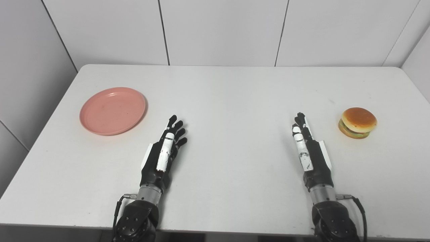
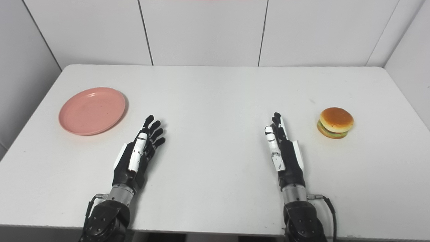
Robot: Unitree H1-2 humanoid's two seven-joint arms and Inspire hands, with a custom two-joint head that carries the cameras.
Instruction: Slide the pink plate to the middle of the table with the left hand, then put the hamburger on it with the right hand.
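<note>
The pink plate [image 1: 113, 110] and hamburger [image 1: 357, 122] are seen apart on the table [image 1: 228, 97]; left hand [image 1: 163, 152] and right hand [image 1: 309, 151] are held empty, fingers extended. Nothing differs between views.

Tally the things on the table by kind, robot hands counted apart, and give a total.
Plates: 1, the pink plate
Hamburgers: 1, the hamburger
Robot hands: 2, the left robot hand and the right robot hand, both open
Total: 4

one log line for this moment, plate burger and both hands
stage: not started | pink plate: far left, empty | hamburger: far right, on table | left hand: open | right hand: open
</note>
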